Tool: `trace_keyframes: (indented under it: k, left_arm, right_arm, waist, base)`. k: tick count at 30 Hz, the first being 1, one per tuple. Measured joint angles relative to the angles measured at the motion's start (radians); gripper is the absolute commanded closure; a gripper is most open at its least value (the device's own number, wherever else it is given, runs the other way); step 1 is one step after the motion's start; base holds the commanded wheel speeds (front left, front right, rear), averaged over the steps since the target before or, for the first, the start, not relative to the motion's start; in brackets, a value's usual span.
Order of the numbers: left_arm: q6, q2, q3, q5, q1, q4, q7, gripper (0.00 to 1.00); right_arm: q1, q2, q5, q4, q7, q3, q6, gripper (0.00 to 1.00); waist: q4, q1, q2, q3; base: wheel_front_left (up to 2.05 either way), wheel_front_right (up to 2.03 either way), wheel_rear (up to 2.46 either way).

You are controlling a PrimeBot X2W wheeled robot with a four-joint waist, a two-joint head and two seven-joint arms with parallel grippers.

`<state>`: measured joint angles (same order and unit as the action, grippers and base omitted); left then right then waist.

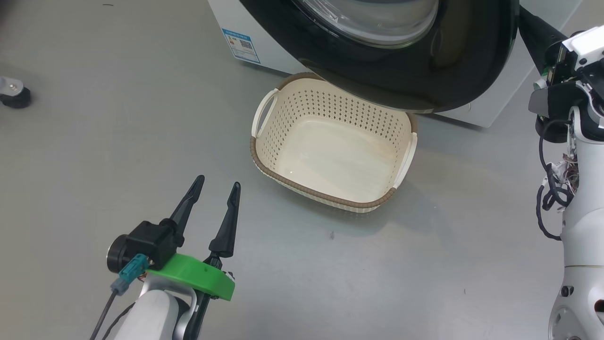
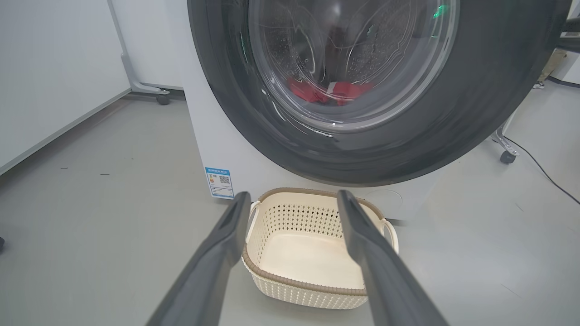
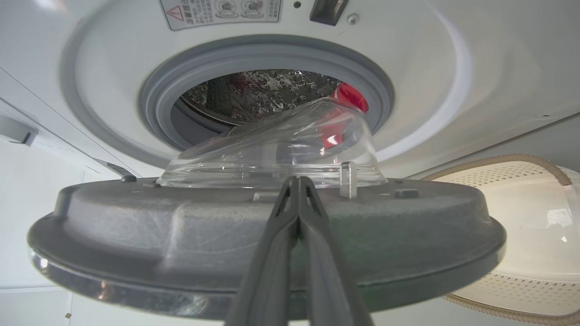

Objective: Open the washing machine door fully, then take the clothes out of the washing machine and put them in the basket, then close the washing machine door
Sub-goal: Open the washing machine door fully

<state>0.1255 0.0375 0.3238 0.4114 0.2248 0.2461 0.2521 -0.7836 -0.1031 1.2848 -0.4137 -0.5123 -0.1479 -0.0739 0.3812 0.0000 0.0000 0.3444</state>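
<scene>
Left gripper (image 1: 218, 182): fingers spread apart, holding nothing, poised above the grey floor (image 1: 94, 141) and aimed at the basket (image 1: 325, 196). In its own wrist view the gripper (image 2: 293, 194) frames the basket (image 2: 294, 283) between its two fingers.

Right gripper (image 3: 294, 179): fingers pressed together with nothing seen between them, tips at the grey inner face of the door (image 3: 181, 235), just below the glass bowl.

Basket: upright on the floor, near the left gripper, directly in front of the machine (image 1: 490, 108). Its far rim lies under the lower edge of the door (image 1: 401, 61). Rim also seen at the right of the right wrist view (image 3: 498, 158).

Door (image 2: 453, 127): ajar, with a gap to the machine front; bowl points toward the opening.

Machine (image 2: 217, 136): white, blue sticker (image 2: 219, 182) at its lower corner; grey gasket (image 3: 154, 104) rings the drum (image 3: 253, 90).

Clothes (image 3: 351, 95): red, inside the drum, visible through the glass from the left wrist (image 2: 312, 93).

Caster (image 1: 14, 92): on the floor, well apart to the left.
</scene>
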Motion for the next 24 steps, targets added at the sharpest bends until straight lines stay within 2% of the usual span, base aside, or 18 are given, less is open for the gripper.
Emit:
trace_keyframes:
  k: [7, 24]
  left_arm:
    - [0.0, 0.0, 0.0, -0.001, 0.001, 0.002, 0.0, 0.0]
    - [0.0, 0.0, 0.002, -0.009, -0.002, 0.03, 0.0, 0.0]
  right_arm:
    - [-0.005, 0.0, 0.04, -0.021, -0.051, -0.006, -0.017, 1.0]
    - [0.06, 0.025, 0.164, -0.094, -0.124, -0.034, -0.026, 1.0]
  waist:
    - [0.001, 0.0, 0.0, -0.009]
    - [0.009, 0.0, 0.0, -0.086]
  base:
    - [0.0, 0.0, 0.0]
    - [0.0, 0.0, 0.0]
